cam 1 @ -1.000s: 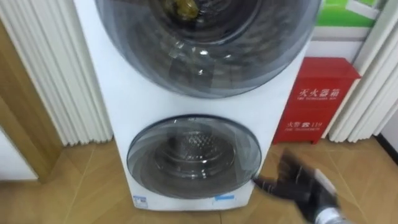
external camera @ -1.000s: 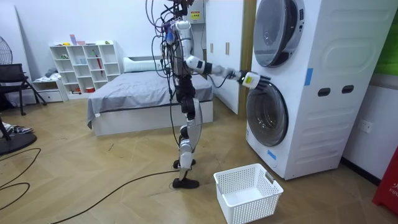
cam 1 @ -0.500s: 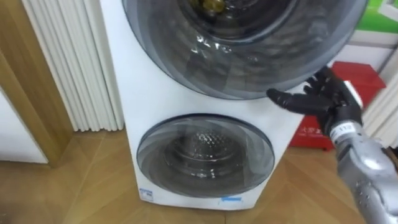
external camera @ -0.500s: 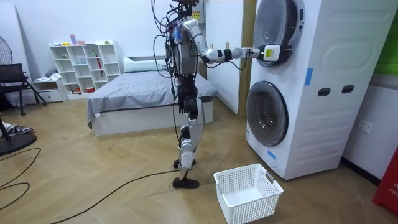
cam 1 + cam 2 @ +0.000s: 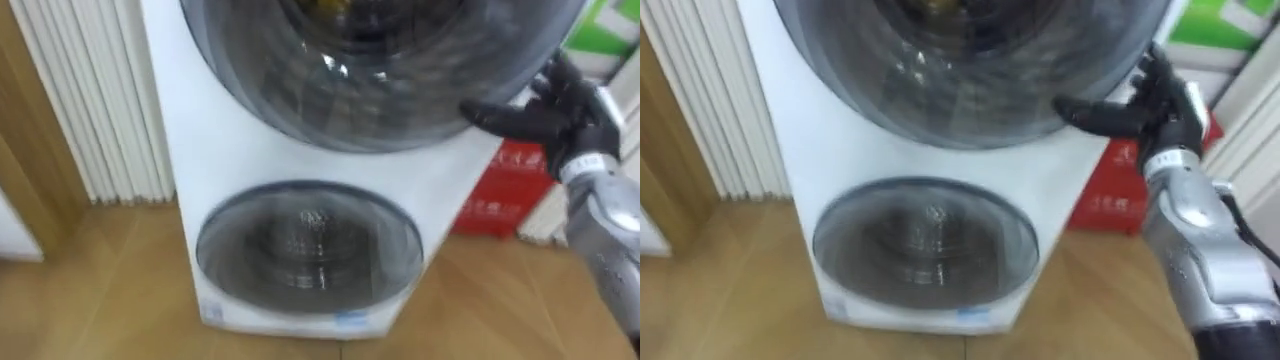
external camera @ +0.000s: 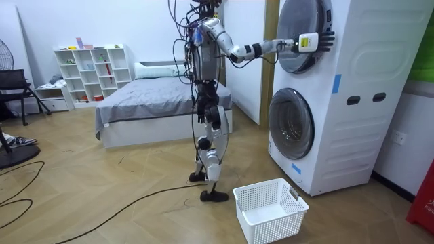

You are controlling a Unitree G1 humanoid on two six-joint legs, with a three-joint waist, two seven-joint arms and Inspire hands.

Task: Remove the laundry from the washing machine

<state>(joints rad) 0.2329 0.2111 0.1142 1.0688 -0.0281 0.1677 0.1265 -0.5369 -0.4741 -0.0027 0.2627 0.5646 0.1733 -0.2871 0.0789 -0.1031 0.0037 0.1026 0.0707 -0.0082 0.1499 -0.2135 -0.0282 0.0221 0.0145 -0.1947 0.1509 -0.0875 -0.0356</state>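
- Within the last second the right hand (image 5: 570, 110) rose from beside the lower door (image 5: 310, 250) to the right-hand rim of the upper door (image 5: 380, 70); the arm reached out level from the shoulder in the room view.
- The hand was open; its fingers were spread and fairly straight, the thumb pointing in toward the glass; it gripped nothing, and whether it touched the rim or sat just beside it could not be told.
- Both doors of the washing machine (image 5: 200, 150) were shut; the clothes (image 5: 333, 10), seemingly the dim yellowish bundle behind the upper glass, lay inside the upper drum.
- The lower drum looked bare metal through its glass, so the shift upward probably meant the upper drum was the target.
- The task was barely begun; the likely step in hand was finding the door's edge or catch to pull it open.
- A white basket (image 6: 270, 209) stood on the floor before the machine, near the robot's feet; a red cabinet (image 5: 500, 195) stood just beyond the machine's right side.
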